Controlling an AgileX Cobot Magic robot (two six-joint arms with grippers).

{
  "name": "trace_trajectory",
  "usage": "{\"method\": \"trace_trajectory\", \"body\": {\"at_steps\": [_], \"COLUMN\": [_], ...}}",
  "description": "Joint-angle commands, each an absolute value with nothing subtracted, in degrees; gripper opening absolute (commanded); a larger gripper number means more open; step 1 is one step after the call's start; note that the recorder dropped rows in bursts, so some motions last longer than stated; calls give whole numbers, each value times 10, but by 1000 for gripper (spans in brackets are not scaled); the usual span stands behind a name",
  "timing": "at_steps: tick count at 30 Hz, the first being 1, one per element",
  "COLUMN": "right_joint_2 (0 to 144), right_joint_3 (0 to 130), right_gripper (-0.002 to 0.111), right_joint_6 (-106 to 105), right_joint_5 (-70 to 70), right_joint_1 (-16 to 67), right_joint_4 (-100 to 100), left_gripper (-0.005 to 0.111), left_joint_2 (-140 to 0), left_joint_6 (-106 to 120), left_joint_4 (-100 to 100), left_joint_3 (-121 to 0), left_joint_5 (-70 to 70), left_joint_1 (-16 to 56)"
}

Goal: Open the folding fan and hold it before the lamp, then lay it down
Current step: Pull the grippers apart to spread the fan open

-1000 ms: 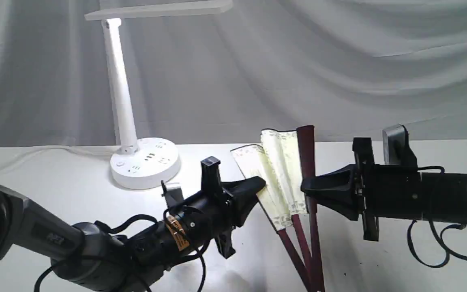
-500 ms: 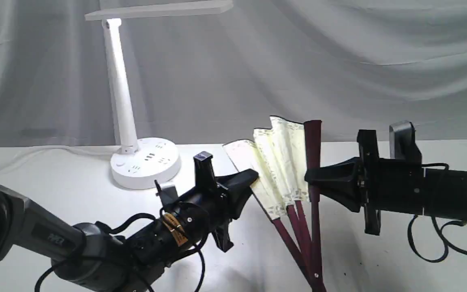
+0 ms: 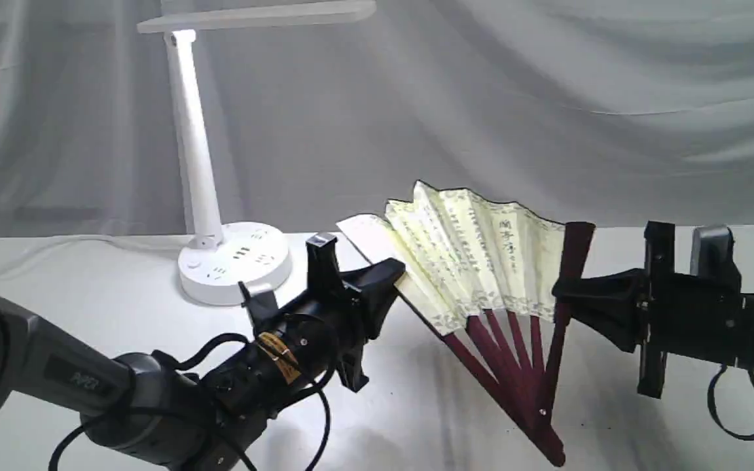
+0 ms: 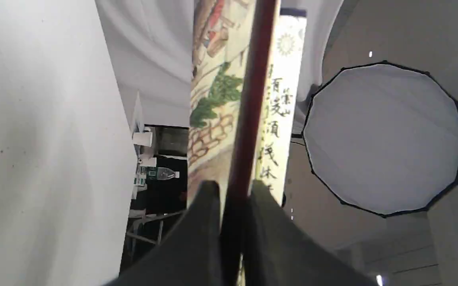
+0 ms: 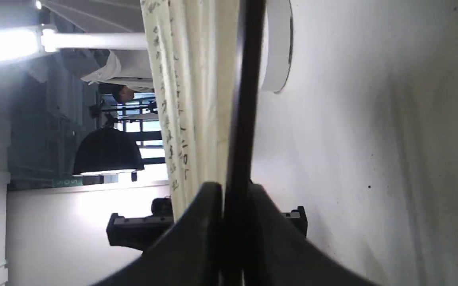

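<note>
Spanning the gap between two claws, the fan (image 3: 475,255) is being held partly spread above the surface (image 3: 122,314), its scripted cream leaf turned toward the exterior camera. The left outer rib (image 4: 249,119) is being pinched by the left claw (image 3: 398,278), jaws pressed together on the wood. The right outer rib (image 3: 570,261) is being gripped in the same way by the right claw (image 3: 559,299). The pivot (image 3: 542,413) is hanging low, below and just inside the right claw, and whether it is touching the surface cannot be told. From that pivot the ribs are fanning upward, the left one slanting toward the left arm and the right one standing nearly upright, so the leaf is being stretched along a line running between the claws.

The lamp (image 3: 197,150) is standing well apart, to the left of the fan and farther back, its lit bar high above the round base. Of the two claws, the left is lying much the nearer to it. The opening is being judged only part done, with pleats bunched beside the left rib. After a wider spread, the fan is likely to be carried leftward and back, the left arm leading and the right arm following toward the middle.
</note>
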State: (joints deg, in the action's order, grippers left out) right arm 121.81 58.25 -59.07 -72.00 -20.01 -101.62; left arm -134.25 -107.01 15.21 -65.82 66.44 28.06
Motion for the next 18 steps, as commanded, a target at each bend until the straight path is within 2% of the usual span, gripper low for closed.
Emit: {"method": "trace_trajectory", "body": {"at_steps": [1, 12, 18], "right_joint_2": [1222, 1222, 1222], "right_joint_3": [581, 581, 581], "right_gripper": [0, 0, 0], "right_joint_6": [-611, -611, -611], "right_joint_5": [-700, -700, -700], "right_joint_1": [-226, -290, -322], "right_joint_4": [-999, -999, -999], "left_gripper": [0, 0, 0], "left_joint_2": [-1326, -1326, -1326], "left_joint_6": [-1089, -1058, -1043], "left_joint_4": [117, 71, -8], "left_joint_3": [-661, -661, -661], "left_joint_5": [700, 700, 700], "left_joint_1": [280, 280, 305]}}
